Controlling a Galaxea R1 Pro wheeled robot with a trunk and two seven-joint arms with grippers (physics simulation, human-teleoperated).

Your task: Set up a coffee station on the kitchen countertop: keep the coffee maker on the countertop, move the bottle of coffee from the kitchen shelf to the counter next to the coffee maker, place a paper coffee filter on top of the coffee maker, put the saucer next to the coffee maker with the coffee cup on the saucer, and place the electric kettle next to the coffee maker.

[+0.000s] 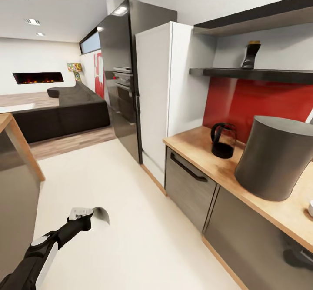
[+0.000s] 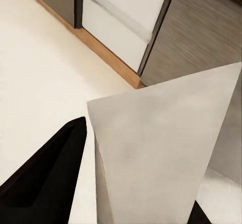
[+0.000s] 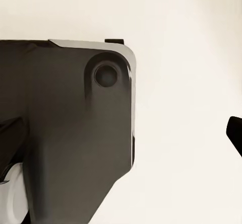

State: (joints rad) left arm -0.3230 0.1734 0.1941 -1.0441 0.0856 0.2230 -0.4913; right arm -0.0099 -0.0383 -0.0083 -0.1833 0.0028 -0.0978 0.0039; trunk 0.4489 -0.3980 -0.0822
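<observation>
Left gripper [image 1: 96, 215] hung low over the pale floor [image 1: 130, 220], pinching a thin grey-white cone-shaped paper coffee filter [image 2: 156, 153] between its black fingers [image 2: 45, 178]. Right gripper state: cannot tell. Small dark bottle of coffee with gold cap [image 1: 251, 55] stood on the dark grey slab kitchen shelf [image 1: 261, 74]. Black-handled glass carafe [image 1: 223, 140] and big dark grey cylinder [image 1: 274, 157] sat on the light wood kitchen countertop [image 1: 204, 151].

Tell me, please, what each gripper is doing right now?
Left gripper: shut on a paper coffee filter, the pale cone between its fingers.
Right gripper: cannot tell; one dark fingertip shows.
</observation>
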